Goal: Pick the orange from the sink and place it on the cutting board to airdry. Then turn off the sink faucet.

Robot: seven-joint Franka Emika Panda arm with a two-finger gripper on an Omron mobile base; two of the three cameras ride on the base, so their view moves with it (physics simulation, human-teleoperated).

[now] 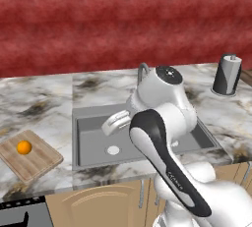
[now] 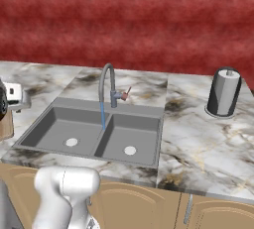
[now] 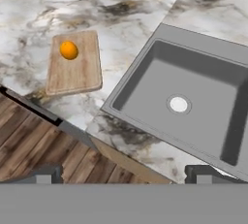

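Observation:
The orange [image 1: 24, 147] [image 3: 69, 50] lies on the cutting board [image 1: 37, 164] [image 3: 77, 75], on the counter left of the sink [image 1: 88, 140] [image 2: 144, 146] [image 3: 145, 77]. My gripper [image 1: 112, 125] [image 3: 124, 174] hovers above the sink's left basin, open, with nothing between its fingertips [image 3: 46, 174]. It is well to the right of the board and apart from the orange. The sink faucet [image 2: 105, 82] [image 1: 142, 69] stands behind the sink, and a thin blue stream of water [image 2: 103, 114] runs from its spout. In the left base view my arm hides most of the faucet.
A dark cylinder with a white top [image 1: 227, 75] [image 2: 224, 93] stands on the marble counter at the back right. A red wall runs behind the counter. Wooden cabinet fronts [image 2: 134, 205] sit below, and a dark stove corner [image 1: 19, 213] is at the lower left.

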